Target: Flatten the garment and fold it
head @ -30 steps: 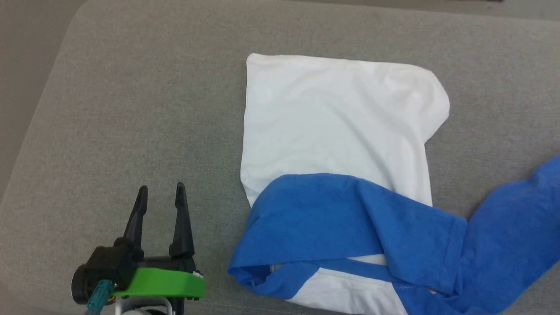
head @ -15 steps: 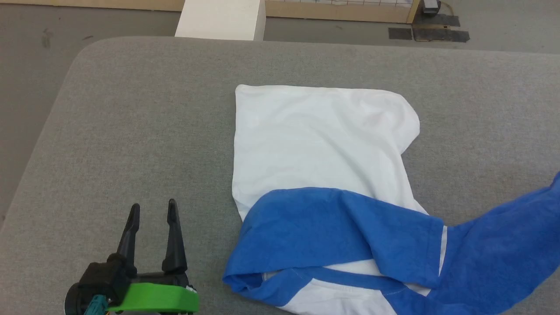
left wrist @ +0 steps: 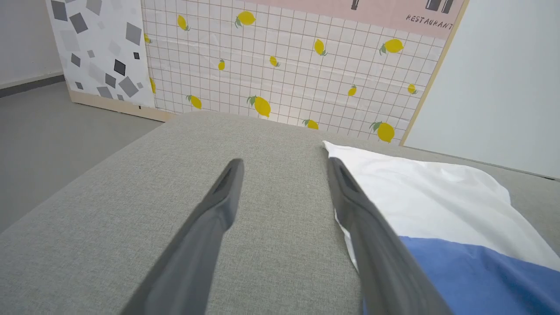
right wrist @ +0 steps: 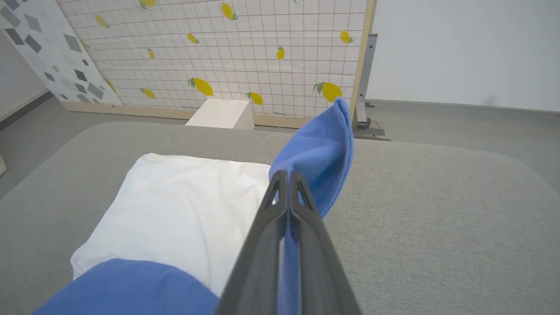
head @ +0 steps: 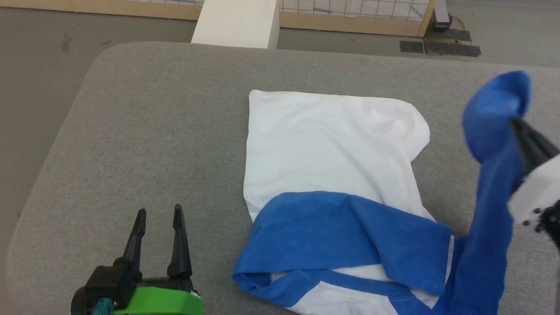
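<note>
Garment (head: 332, 144): soft, creased cloth.

Head camera looks down — wrist cameras skim low — all share garment (head: 332, 144).

Grey fabric table (head: 131, 131) under garment (head: 332, 148)

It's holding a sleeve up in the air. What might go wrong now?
The right tool pinches the raised blue sleeve, so the cloth might slip out. The left tool stands open beside the garment, pinning nothing, so a pull may drag the whole shirt. The other sleeve lies folded over the white body and could bunch.
</note>
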Motion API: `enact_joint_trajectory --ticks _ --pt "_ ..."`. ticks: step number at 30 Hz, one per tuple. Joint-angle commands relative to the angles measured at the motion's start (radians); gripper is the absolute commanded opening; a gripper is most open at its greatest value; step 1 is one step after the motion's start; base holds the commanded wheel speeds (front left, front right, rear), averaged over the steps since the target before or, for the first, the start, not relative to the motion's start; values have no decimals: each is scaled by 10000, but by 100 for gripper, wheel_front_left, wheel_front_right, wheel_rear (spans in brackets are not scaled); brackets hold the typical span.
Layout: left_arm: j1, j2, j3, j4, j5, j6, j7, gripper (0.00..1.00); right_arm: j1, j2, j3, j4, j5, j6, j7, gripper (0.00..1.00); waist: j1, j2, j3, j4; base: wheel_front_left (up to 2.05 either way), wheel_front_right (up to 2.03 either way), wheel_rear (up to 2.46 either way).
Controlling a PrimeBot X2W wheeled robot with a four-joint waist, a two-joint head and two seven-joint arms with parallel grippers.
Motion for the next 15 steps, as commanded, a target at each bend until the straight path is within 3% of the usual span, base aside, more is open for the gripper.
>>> enact_joint_trajectory --ticks 1,9,15 --pt "134 -32 -7 5 -89 4 -38 100 -35 26 352 -68 83 -13 44 0 0 -1 -81 104 0 0 0" --pt "187 -32 -121 14 -175 31 -38 100 -124 59 2730 221 411 -13 100 0 0 -1 -104 418 0 0 0" --pt "119 -32 -181 1 -244 74 -38 100 -308 -6 3972 524 606 -13 64 0 0 -1 64 703 0 0 0"
